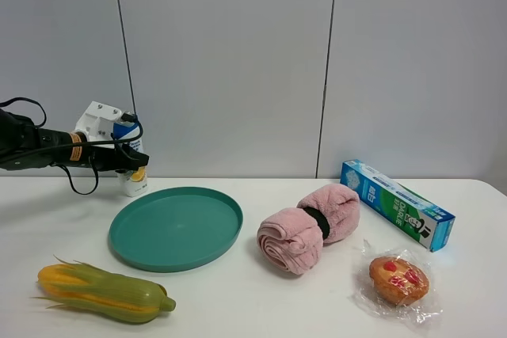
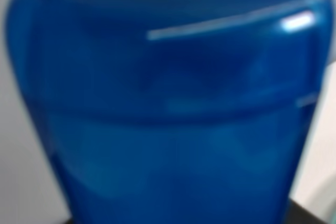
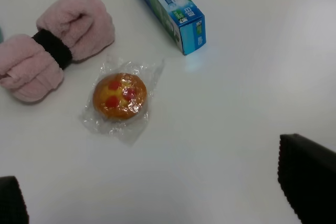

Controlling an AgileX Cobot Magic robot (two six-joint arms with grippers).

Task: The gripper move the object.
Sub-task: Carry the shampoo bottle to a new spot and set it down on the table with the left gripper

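Shampoo bottle [image 1: 135, 181] in left gripper [image 1: 125, 145], just behind green plate [image 1: 176, 227].

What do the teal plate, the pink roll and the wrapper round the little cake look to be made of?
Teal plate: likely hard plastic, smooth with a soft sheen and moulded rim. Pink roll: plush fabric, probably towelling, fuzzy and matte with soft folds. Wrapper: thin clear plastic film, crinkled and glinting.
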